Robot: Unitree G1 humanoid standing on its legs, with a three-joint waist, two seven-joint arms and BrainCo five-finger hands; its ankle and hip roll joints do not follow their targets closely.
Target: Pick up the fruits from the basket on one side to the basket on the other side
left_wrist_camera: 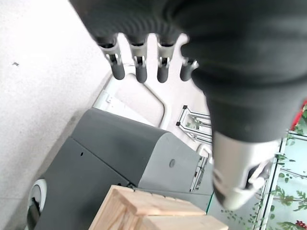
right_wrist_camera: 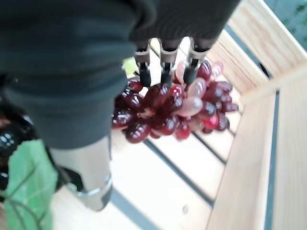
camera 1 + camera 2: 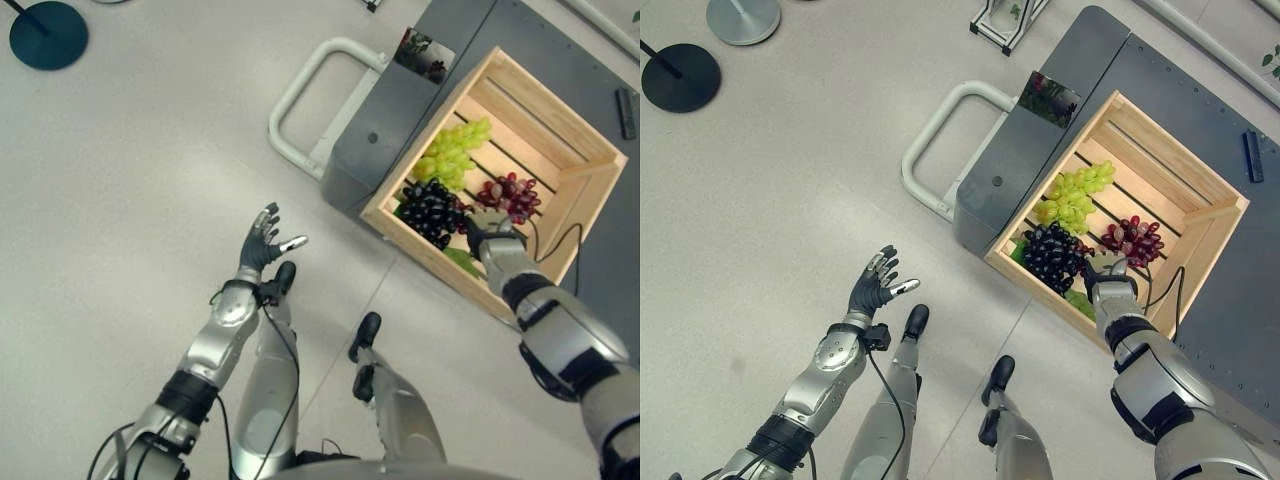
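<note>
1. The wooden crate (image 3: 1200, 235) sits on a grey cart (image 3: 1060, 120), its high walls leaving us only a way in from above.
2. Green grapes (image 3: 1072, 195), black grapes (image 3: 1052, 253) and red grapes (image 2: 168, 108) lie inside.
3. Our right hand (image 2: 165, 62) reaches over the near wall, fingers straight, tips at the red bunch.
4. Our left hand (image 3: 265, 240) hangs spread over bare floor.

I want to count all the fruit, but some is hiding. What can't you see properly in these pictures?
- The green leaf in the wooden crate: partly hidden by the right hand in the eye views.
- The black grapes: cut off by the edge in the right wrist view.
- The red grapes: whether the fingertips touch them is unclear.
- The left hand hangs open over the floor.
</note>
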